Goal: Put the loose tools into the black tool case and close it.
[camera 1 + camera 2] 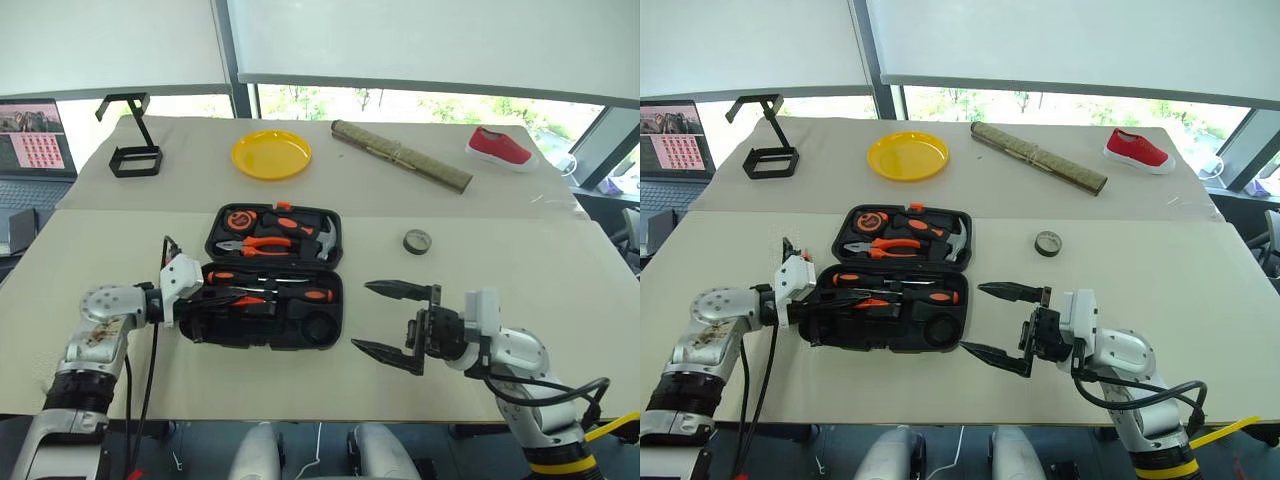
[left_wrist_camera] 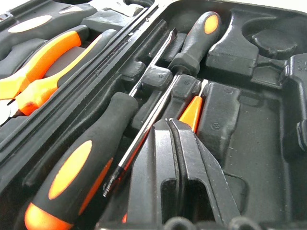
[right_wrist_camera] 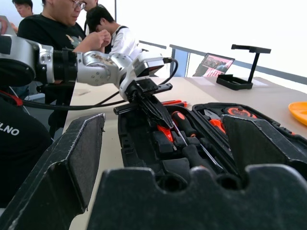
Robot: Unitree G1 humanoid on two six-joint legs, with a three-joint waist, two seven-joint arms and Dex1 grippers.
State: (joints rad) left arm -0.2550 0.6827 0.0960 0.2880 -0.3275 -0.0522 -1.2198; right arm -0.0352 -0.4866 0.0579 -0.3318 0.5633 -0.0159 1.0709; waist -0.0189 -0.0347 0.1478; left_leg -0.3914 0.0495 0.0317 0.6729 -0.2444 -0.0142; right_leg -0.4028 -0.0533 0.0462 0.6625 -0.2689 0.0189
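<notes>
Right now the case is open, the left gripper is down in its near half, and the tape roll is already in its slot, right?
Not quite. The case is open and the left gripper is in its near half, but the tape roll lies on the table to the right of the case, not in a slot. The left eye view shows it.

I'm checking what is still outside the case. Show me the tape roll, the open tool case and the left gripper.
tape roll (image 1: 417, 241), left eye view, on its dark ring.
tool case (image 1: 333, 335), left eye view, on the near half's right rim.
left gripper (image 2: 176, 158), left wrist view, where the shut fingers meet.
</notes>
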